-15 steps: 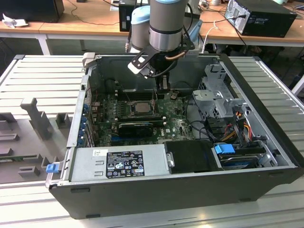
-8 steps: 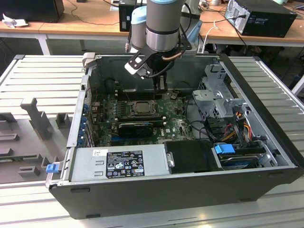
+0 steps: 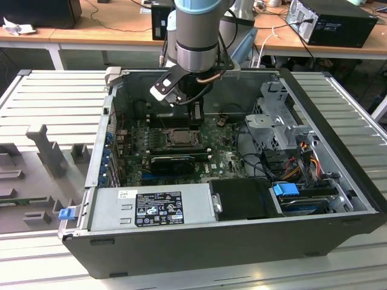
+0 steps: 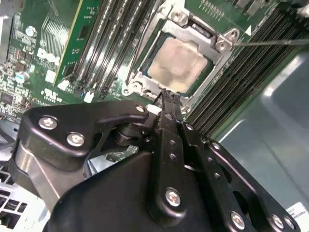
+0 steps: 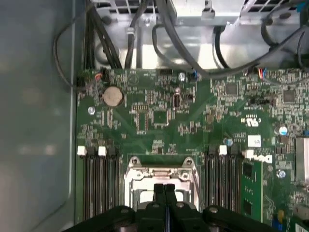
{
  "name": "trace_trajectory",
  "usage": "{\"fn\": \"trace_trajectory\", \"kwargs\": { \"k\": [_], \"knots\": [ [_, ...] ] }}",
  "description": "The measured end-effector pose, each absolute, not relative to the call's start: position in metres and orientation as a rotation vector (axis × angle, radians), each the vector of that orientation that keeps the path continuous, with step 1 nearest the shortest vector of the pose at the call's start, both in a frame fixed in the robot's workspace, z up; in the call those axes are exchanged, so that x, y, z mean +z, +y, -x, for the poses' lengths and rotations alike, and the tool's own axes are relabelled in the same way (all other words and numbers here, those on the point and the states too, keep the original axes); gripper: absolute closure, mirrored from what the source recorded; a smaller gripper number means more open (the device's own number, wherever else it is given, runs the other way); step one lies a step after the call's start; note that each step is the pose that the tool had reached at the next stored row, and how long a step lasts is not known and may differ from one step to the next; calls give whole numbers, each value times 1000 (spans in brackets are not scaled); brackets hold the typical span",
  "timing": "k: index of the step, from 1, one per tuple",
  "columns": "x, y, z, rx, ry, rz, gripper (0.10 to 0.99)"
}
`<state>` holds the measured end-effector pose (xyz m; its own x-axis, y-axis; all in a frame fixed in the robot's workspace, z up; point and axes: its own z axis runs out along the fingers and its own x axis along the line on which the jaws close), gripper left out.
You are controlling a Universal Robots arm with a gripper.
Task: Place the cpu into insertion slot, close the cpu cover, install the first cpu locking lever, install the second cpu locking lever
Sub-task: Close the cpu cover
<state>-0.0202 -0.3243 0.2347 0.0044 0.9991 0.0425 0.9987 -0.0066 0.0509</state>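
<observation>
On the exterior view's left, a grey moulded plastic fixture point(image 3: 45, 148) lies on the ribbed grey metal worktop point(image 3: 54, 90); beside it stands the open black computer case point(image 3: 242, 241), with a silver box-shaped power supply point(image 3: 151, 205) along its near wall. Behind that lies the green motherboard point(image 3: 224, 160). The cpu point(image 3: 179, 136), a small flat square chip with a dull silver-beige top, sits in its socket near the board's middle; in the second wrist view the cpu point(image 4: 177, 64) lies between rows of long black memory slots point(image 4: 116, 43). The cpu cover point(image 4: 216, 58), a thin silver metal frame with a square opening, surrounds the chip and seems to lie flat over it, though the slanted angle leaves this unsure. A thin silver wire lever point(image 4: 270, 42) stretches across the slots beside the socket. Just to the exterior view's right of the chip, the black gripper point(image 3: 196, 118) hangs from the arm; in both wrist views the gripper point(image 4: 166, 94) point(image 5: 164, 186) is clenched, its fingers pressed together on nothing, with the tips close above the socket's edge. Further right stands a grey metal drive cage point(image 3: 272, 115); nearer the front is a bright blue plastic tab point(image 3: 285, 189).
</observation>
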Motion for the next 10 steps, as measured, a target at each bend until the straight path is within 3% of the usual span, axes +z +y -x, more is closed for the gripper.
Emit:
{"fn": "trace_trajectory", "kwargs": {
  "k": [10],
  "knots": [
    [232, -324, 35, 97, 2255, -2185, 980]
  ]
}}
